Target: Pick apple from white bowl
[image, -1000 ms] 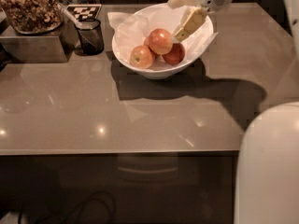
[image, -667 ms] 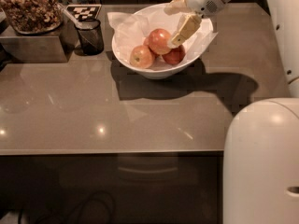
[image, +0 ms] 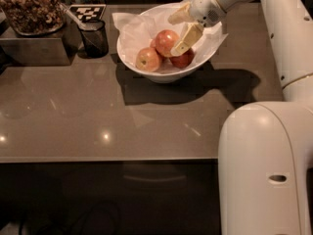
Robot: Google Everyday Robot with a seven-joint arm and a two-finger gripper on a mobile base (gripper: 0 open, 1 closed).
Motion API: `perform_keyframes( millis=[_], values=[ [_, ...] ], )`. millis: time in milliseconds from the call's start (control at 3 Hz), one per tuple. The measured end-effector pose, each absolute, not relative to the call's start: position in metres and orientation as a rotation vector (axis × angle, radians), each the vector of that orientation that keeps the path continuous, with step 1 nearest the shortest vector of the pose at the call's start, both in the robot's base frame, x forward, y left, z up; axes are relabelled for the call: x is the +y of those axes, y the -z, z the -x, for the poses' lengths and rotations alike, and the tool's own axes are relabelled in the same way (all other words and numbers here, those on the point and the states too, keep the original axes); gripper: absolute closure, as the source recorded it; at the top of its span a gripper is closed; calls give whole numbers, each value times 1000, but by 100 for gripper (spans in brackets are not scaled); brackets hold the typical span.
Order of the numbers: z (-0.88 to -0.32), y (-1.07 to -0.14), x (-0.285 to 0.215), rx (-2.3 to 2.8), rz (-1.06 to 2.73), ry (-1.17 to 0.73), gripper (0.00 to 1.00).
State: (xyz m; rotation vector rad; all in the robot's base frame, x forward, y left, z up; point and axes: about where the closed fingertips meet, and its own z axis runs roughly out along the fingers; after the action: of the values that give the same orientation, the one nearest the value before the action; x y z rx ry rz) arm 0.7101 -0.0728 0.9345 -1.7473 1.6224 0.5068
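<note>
The apple (image: 165, 40) is sitting in the white bowl (image: 168, 75) in the upper middle of the frame and is not yet lifted. The pick is therefore looking barely begun: the reach seems made, while closing, gripping and lifting out are all waiting. Nearest, the robot's white body (image: 266, 170) is filling the lower right corner. The bench (image: 98, 111) is running its front edge across the lower middle, with a broad stretch of top lying between that edge and the bowl. Farther in, the bowl is holding three fruits on crumpled paper (image: 128, 31): a smaller yellowish-pink apple (image: 148, 58) at the left front, a darker red apple (image: 184, 60) at the right front, and the apple sitting behind and above them, seemingly touching both. The gripper (image: 182, 28) is hanging over the bowl's right half with its fingers spread, pinching nothing. The lower finger (image: 186, 39) is lying just beside the apple's right side, and the other is pointing toward the far rim. Low down, the neighbouring fruit and the bowl wall are crowding the apple, so straight up is looking like the free way out. To the left a dark cup (image: 94, 37) is standing near the bowl, and beyond it a container of nuts (image: 32, 6) is occupying the upper left corner.
</note>
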Motion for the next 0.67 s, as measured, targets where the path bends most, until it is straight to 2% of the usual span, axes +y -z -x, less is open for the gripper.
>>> perform_keyframes(
  millis=[667],
  values=[
    [-723, -921, -63, 1635, 1741, -529, 21]
  ],
)
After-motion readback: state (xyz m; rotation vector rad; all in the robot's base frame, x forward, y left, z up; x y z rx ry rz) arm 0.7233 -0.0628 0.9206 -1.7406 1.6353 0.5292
